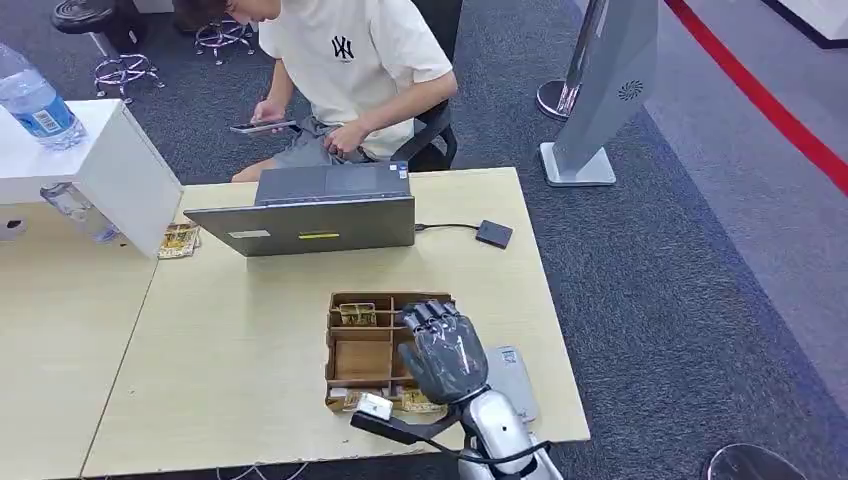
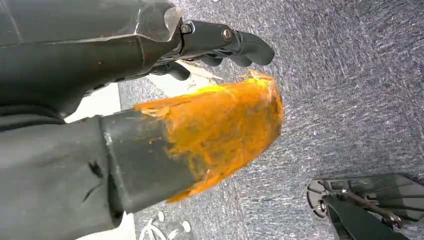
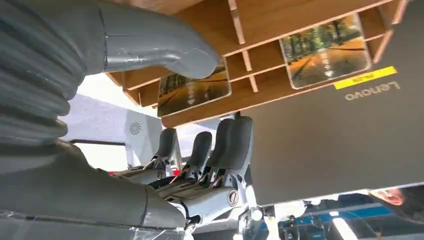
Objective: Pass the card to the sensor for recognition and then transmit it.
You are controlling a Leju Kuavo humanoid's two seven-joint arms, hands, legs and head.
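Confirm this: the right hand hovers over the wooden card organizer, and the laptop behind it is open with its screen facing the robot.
Not quite. In the head view the laptop shows the robot its lid back; the screen faces the seated person. The right hand does hover over the wooden card organizer.

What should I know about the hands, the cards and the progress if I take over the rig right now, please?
Right hand: empty, fingers apart, hovering over the wooden card tray on the table.
Left hand: hanging over the carpet, holding nothing.
Cards: two cards stand in the tray's far compartments, two more at its near edge.
Grey pad, possibly the sensor, lies right of the tray.
Done: nothing yet. Left: grasp a card, present it, pass it on.
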